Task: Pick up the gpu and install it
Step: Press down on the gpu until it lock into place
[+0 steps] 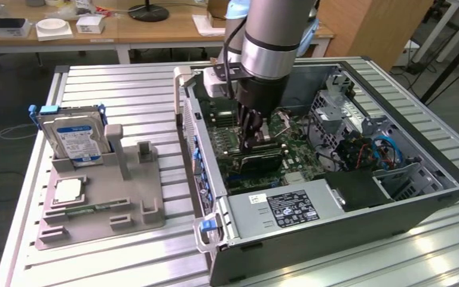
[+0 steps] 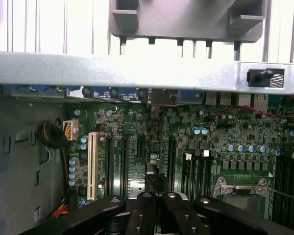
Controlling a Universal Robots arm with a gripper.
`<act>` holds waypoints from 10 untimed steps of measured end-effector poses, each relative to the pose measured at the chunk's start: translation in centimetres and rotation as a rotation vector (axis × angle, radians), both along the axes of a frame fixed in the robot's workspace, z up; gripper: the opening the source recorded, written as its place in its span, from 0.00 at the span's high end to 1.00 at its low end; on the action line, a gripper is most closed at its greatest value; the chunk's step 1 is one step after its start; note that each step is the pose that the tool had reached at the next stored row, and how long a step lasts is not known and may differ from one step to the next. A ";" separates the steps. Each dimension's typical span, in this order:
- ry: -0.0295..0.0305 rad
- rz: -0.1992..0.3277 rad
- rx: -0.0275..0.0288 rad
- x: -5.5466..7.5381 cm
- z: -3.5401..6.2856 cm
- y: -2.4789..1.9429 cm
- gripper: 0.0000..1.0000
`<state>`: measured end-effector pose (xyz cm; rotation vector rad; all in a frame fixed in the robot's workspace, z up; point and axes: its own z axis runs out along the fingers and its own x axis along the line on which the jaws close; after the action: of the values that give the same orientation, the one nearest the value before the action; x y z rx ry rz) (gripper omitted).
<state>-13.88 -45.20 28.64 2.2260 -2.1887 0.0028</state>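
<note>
Black jaws (image 1: 255, 140) are standing closed together inside the open computer case (image 1: 421, 206), reaching down over the green motherboard (image 1: 305, 152); whether they are pinching anything between them cannot be told. Just below their tips in the exterior view, the gpu (image 1: 255, 165) is sitting as a dark flat card on edge across the board, close under the jaws, though contact is not clear. From the wrist view the jaws (image 2: 157, 203) are showing as two dark fingers pressed side by side with linkage arms spreading out on either side, and beyond them the motherboard (image 2: 186, 142) is lying with its long dark expansion slots and one cream-coloured slot (image 2: 92, 164); the card itself cannot be made out there. The exterior view is also taking in the grey power supply (image 1: 289, 209) at the case's near end, the ribbed metal worktop (image 1: 118, 84), and, well apart toward the exterior view's left, a grey parts holder (image 1: 102, 209) carrying an upright hard drive (image 1: 74, 139) with a blue-white label.
</note>
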 end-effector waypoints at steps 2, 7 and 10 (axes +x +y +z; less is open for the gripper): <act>-0.0001 0.000 0.0001 0.0 0.00 0.00 0.89; -0.0004 0.000 0.0000 -0.2 0.01 0.07 0.89; -0.0018 0.000 0.0000 -0.8 0.01 0.29 0.89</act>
<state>-14.72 -44.92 28.65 2.2268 -2.1896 0.0049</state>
